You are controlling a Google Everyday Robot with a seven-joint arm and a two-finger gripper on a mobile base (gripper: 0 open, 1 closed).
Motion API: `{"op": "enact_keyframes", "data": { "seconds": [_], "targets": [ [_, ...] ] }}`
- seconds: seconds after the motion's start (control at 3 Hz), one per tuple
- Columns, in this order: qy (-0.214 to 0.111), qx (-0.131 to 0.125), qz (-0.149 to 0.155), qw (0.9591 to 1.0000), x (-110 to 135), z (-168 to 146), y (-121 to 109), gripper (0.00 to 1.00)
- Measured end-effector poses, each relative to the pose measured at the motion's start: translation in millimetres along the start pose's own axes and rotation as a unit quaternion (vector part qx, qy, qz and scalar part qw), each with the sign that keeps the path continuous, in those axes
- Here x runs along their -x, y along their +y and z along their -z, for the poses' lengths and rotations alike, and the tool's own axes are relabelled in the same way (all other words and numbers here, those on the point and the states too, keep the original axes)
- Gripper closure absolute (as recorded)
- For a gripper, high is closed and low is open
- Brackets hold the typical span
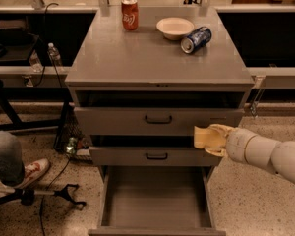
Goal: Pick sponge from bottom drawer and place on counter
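Item: sponge [201, 137], pale yellow, wavy-edged, held in the air in front of the cabinet's right side, level with the dark gap between the top drawer [137, 121] and the middle drawer [128, 156]. It is clear of the bottom drawer [155, 200] and lower than the counter [152, 58]. I see it pinched in the gripper [209, 139], with the cream fingers [220, 129] closed on it from above and below. The gripper sits near the cabinet's right front corner, and its arm [268, 154] runs off toward the right edge of view. Bottom drawer: pulled fully out toward me, grey, with a plain flat floor and nothing lying in it. Middle and top drawers: grey fronts, each with a black handle. Counter: flat grey top. It carries a red can [130, 14] upright at the back left, a pale bowl [175, 27] to its right, and a blue can [196, 39] on its side just beside the bowl. Surroundings: a clear bottle [54, 55] stands left of the cabinet, and a white-and-red shoe [33, 170] rests on the speckled floor at lower left.
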State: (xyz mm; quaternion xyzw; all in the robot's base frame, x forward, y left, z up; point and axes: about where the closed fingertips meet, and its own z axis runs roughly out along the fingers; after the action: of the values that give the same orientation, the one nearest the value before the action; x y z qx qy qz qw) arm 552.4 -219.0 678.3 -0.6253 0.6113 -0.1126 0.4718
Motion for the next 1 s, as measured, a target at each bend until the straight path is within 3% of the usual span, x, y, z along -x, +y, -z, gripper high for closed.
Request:
{"op": "enact_keyframes", "data": {
  "seconds": [0.67,1.0],
  "targets": [
    [-0.014,-0.067,0.065,0.9955,39.5,48.0,-62.2,1.00],
    [-0.014,-0.067,0.065,0.9955,39.8,47.5,-62.2,1.00]
  ]
}}
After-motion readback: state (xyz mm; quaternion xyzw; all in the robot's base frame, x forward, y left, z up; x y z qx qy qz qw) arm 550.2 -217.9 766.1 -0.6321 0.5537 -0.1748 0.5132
